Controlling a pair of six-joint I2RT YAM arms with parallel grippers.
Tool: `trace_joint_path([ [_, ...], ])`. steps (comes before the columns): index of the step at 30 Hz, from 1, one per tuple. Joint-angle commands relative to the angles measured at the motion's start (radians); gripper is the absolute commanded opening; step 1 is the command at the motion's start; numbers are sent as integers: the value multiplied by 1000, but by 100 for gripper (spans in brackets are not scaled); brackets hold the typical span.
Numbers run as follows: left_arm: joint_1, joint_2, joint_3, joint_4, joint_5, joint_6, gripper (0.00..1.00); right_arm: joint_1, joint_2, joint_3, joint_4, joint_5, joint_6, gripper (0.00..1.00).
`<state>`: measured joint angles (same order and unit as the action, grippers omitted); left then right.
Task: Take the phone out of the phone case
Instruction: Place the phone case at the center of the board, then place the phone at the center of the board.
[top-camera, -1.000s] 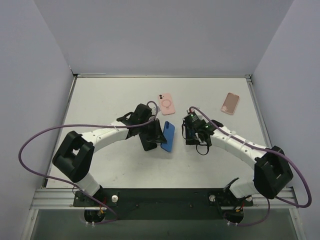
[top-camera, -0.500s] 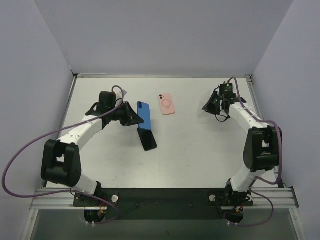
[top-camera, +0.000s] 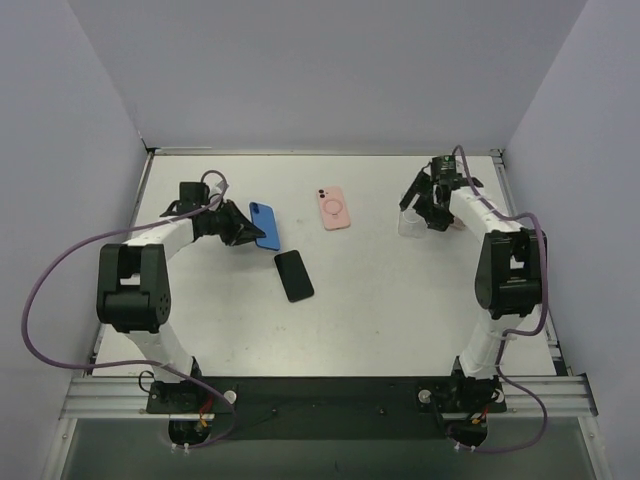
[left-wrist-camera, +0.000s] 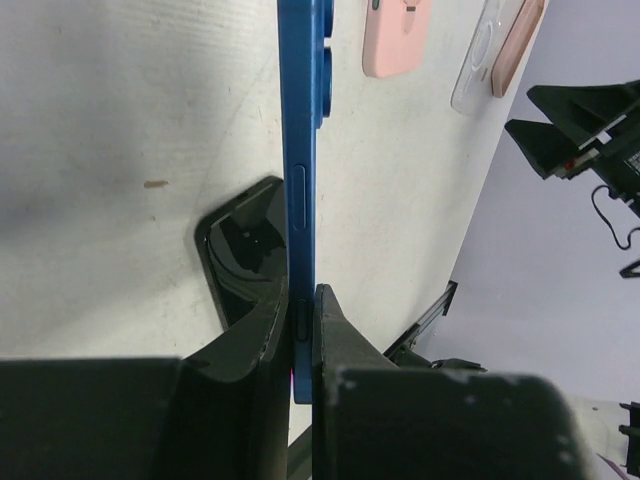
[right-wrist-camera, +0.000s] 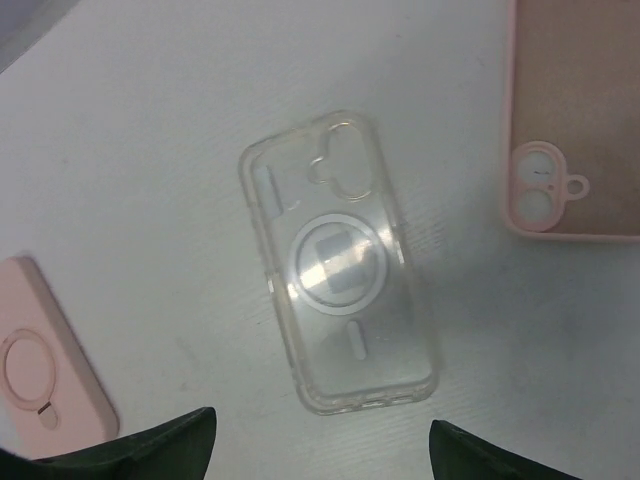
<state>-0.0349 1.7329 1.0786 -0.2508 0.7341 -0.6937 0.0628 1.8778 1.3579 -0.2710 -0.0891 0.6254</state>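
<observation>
Nearest the arm bases, a black phone (top-camera: 294, 275) lies flat on the table (top-camera: 380, 310), apart from both arms. Whether it sits in a case cannot be told.

Just beyond it, the left gripper (top-camera: 243, 228) is clamped on the blue phone (top-camera: 265, 226), the task's object. The left wrist view shows the phone edge-on, pinched near one end between the two fingers, standing on its long side above the table. Its side button and camera bumps are exposed and no shell is visible around it.

On the right side, at about the same depth, the clear case (right-wrist-camera: 340, 265) lies flat and empty on the table, its ring and camera cutout showing. The right gripper (top-camera: 428, 203) hangs directly above it with its fingers spread wide. Nothing is between them and they do not touch the case.

Farther back, a pink ringed case (top-camera: 334, 208) lies mid-table. An empty pink shell (right-wrist-camera: 575, 120) lies just beside the clear case. Neither is being handled.

Assessment: the separation appears complete, with phone and clear case well apart on opposite sides of the table. What probably remains is to set the blue phone down flat and release it. The narrow edge grip may let it tip on release.
</observation>
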Motion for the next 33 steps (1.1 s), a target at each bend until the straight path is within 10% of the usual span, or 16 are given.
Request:
trace_joint_path([
  [1,18,85,93,96,54,16,0,120,-40,140,-89,108,-94,81],
  [9,26,214,122,153,-2,-29,3,270,243,452,-192,-11,-173,88],
  [22,59,191,164,33,-79,26,81,385,486,713,-287,-74,-171,93],
  [33,72,-94,112,-123,-176,68,85,457,609,866,-421,72,-217,100],
])
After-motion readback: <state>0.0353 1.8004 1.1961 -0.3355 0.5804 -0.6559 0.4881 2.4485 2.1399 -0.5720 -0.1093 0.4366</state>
